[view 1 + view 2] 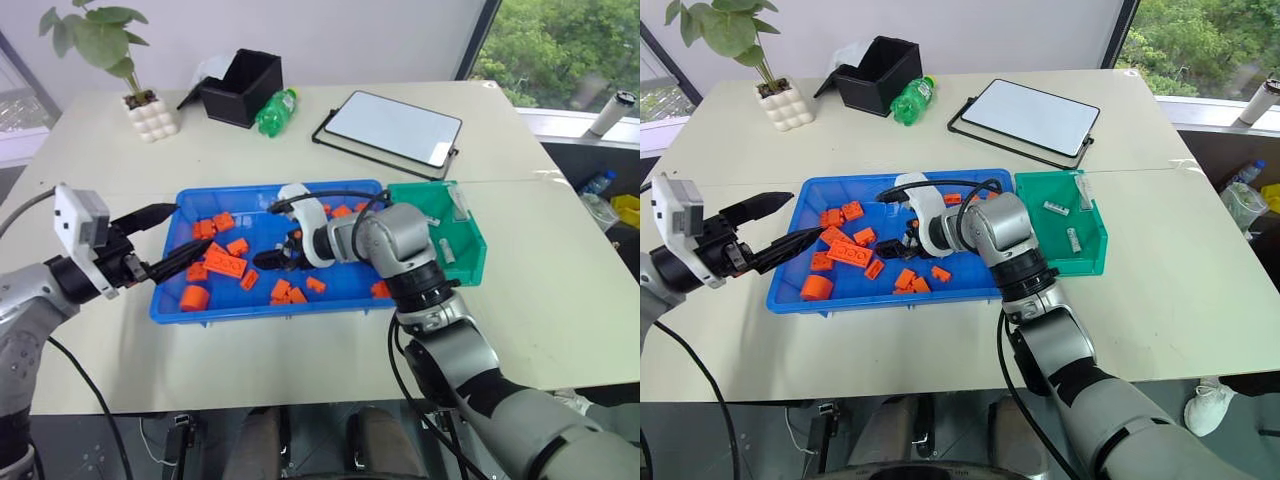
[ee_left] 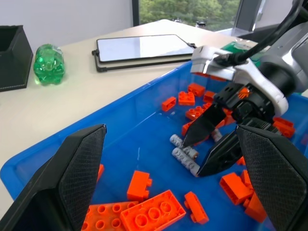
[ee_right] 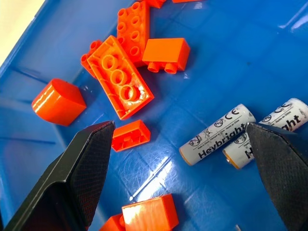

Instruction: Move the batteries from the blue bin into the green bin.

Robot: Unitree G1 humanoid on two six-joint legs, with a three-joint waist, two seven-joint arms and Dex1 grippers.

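Bright, even daylight from the window (image 1: pixel 560 45) at far right; shadows on the table (image 1: pixel 300 350) are soft and weak. Mild glare on the tablet (image 1: pixel 393 127) screen and specular streaks on the blue bin (image 3: pixel 159 168) floor. Wrist views sharp mid-range, own black fingers (image 2: pixel 72 178) slightly soft up close, head views bowed at edges.

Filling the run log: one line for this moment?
right hand: open, over two batteries | blue bin | left hand: open | green bin: holds batteries
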